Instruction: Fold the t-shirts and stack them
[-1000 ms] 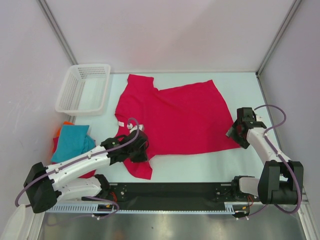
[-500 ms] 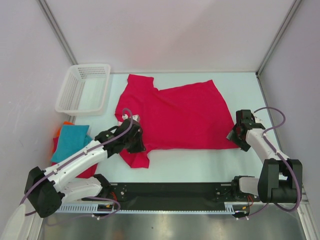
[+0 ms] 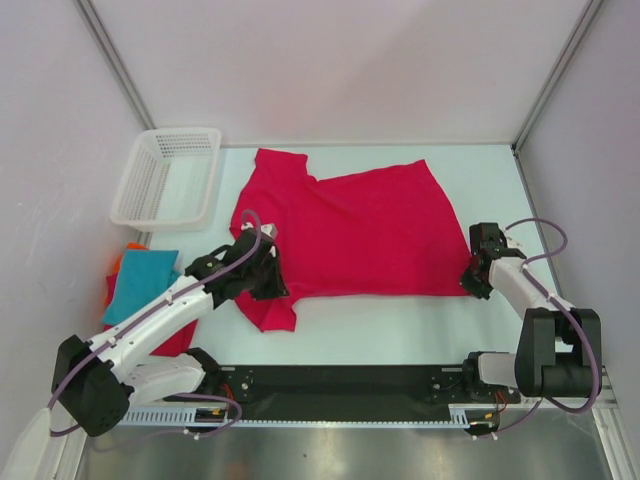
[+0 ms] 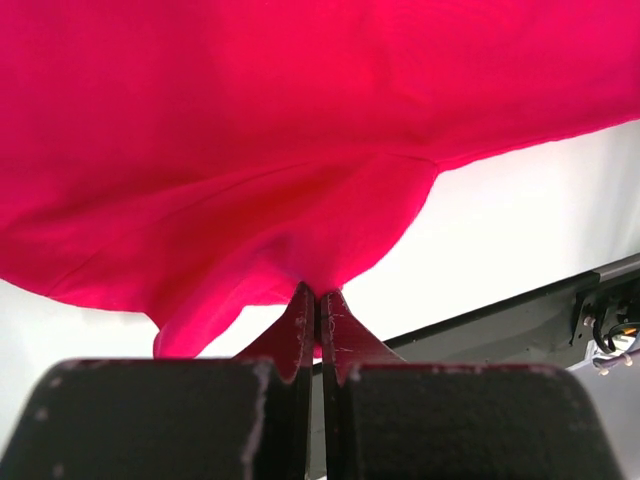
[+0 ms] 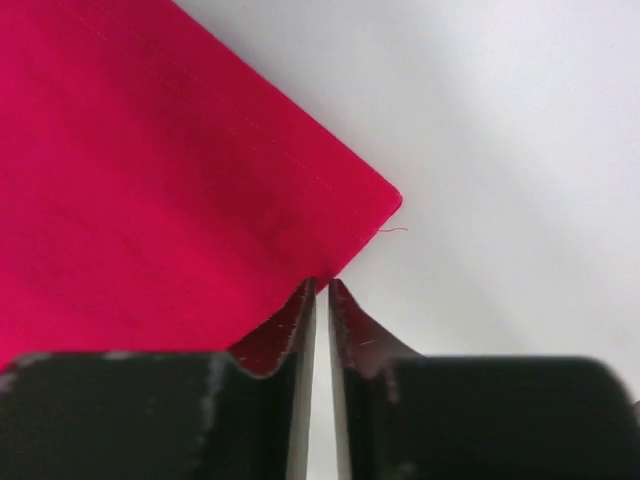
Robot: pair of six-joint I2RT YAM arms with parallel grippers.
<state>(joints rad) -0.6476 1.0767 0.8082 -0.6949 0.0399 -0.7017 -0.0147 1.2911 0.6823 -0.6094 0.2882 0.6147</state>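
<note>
White shell links with black joint housings on the left arm (image 3: 165, 315) and the right arm (image 3: 527, 287) — a mauve cable looping along each. Black fingers (image 4: 348, 348), scuffed pale at the edges, tapering to thin tips.

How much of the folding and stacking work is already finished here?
Done: a teal t-shirt lies folded at the left. In hand: the crimson t-shirt lies spread out, with the left gripper and the right gripper shut on its near edge. Left: folding and stacking it.

Plain crimson shirt (image 3: 350, 230) on a white table (image 3: 400, 330); a teal folded shirt (image 3: 140, 282); a white mesh basket (image 3: 168, 178).
</note>
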